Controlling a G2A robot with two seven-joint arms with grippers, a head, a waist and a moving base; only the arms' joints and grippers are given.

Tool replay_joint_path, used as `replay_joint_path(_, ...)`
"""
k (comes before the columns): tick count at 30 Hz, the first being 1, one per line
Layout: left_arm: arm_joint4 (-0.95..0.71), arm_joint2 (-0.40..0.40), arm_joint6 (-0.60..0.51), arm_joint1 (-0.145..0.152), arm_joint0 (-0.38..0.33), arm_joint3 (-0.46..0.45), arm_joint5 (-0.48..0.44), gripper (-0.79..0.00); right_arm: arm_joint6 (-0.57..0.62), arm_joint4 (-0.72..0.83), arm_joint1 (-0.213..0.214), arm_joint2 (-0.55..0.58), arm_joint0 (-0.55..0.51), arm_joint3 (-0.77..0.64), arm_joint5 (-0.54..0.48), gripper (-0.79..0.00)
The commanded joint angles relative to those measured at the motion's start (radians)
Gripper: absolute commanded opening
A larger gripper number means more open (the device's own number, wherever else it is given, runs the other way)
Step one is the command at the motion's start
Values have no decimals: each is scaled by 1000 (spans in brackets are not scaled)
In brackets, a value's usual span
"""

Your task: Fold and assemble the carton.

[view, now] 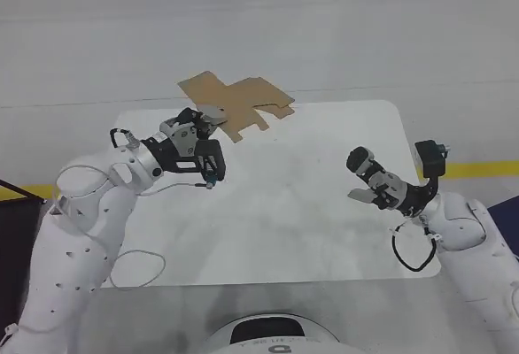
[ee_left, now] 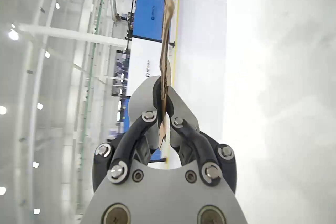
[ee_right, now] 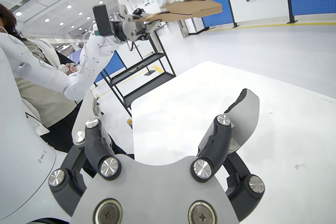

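A flat, unfolded brown carton [view: 237, 104] is held in the air over the table's far edge. My left gripper [view: 208, 115] is shut on its near edge. In the left wrist view the carton [ee_left: 166, 51] runs edge-on away from the shut gripper [ee_left: 164, 101]. My right gripper [view: 363, 177] hovers open above the table's right side, well apart from the carton, with nothing between its fingers. From the right wrist view, the open gripper [ee_right: 168, 109] faces across the table toward the carton [ee_right: 191, 8] and the left gripper [ee_right: 139, 22] holding it.
The white table [view: 286, 221] carries nothing else. A black shelf rack [ee_right: 147, 70] stands beyond the table's left side. A yellow floor line [view: 499, 166] runs past the right edge.
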Motion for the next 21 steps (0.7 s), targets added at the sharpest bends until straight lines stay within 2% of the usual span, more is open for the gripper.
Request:
replay_joint_path(1,83,-8,58,7,20,13,42,-785,0,0,0,0,0,0,0,0)
replay_joint_path(2,72,-9,75,9,25,22,12,-785,0,0,0,0,0,0,0,0)
replay_joint_path(14,72,-9,75,9,25,22,12,-785,0,0,0,0,0,0,0,0)
replay_joint_path(16,145,-3,91,13,18,-30,88,-785,0,0,0,0,0,0,0,0)
replay_joint_path(18,317,-1,160,25,10,-71,207,-785,0,0,0,0,0,0,0,0)
replay_joint_path(21,427,-14,275,36,16,-127,437,-785,0,0,0,0,0,0,0,0)
